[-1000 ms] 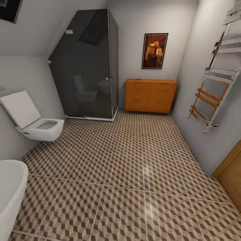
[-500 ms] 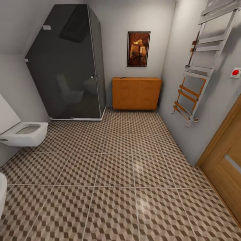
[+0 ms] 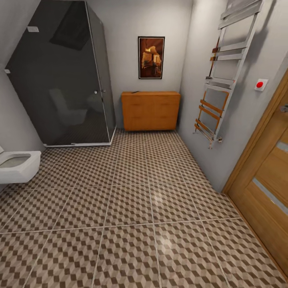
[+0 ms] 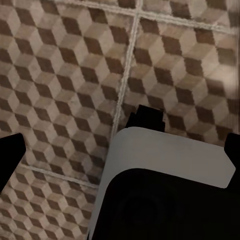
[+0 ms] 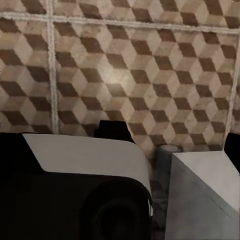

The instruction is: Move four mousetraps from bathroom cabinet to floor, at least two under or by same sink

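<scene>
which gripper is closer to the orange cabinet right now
Cannot tell, neither clearly. Both wrist cameras look down at the floor tiles by the robot; the cabinet stands far off against the back wall, roughly straight ahead.

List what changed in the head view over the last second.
The camera swung to the right: the cabinet, shower cubicle and toilet slid left in the picture, the tub left it, and the wooden door and red button came in. Nothing in the room itself moved; the bathroom floor looks unchanged.

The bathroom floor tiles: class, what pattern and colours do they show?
The bathroom floor has a brown-and-beige 3D cube pattern with pale grout lines, clearest in the wrist views.
</scene>
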Available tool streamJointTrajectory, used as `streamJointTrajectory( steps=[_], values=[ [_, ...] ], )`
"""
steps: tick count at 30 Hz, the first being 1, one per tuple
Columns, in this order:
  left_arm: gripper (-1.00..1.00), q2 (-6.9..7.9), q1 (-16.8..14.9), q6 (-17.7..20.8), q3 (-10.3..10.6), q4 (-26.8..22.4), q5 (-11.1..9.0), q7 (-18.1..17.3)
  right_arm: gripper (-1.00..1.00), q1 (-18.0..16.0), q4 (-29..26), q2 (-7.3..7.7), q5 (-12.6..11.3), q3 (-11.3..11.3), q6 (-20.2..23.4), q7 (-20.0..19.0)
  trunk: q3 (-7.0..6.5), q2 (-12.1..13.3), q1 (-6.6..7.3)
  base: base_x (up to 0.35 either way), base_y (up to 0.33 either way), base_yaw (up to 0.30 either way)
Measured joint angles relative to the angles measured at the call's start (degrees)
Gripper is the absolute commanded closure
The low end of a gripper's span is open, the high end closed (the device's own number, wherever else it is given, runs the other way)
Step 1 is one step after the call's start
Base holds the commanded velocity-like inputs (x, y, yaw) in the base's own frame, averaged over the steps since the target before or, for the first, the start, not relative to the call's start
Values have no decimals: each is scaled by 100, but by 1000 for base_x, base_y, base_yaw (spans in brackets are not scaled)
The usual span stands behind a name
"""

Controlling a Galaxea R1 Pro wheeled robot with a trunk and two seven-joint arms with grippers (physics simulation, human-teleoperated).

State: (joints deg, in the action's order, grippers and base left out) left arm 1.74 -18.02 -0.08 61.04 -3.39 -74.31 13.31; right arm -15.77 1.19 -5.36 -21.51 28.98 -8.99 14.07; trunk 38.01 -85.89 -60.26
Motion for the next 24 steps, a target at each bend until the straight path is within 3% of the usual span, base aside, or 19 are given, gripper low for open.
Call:
streamJointTrajectory(
  steps=[24],
  values=[
    [-100,4,0,0,0,3,0,0,-100,0,0,3,0,3,-2,0,1,0,1,326,0,-3]
  ],
)
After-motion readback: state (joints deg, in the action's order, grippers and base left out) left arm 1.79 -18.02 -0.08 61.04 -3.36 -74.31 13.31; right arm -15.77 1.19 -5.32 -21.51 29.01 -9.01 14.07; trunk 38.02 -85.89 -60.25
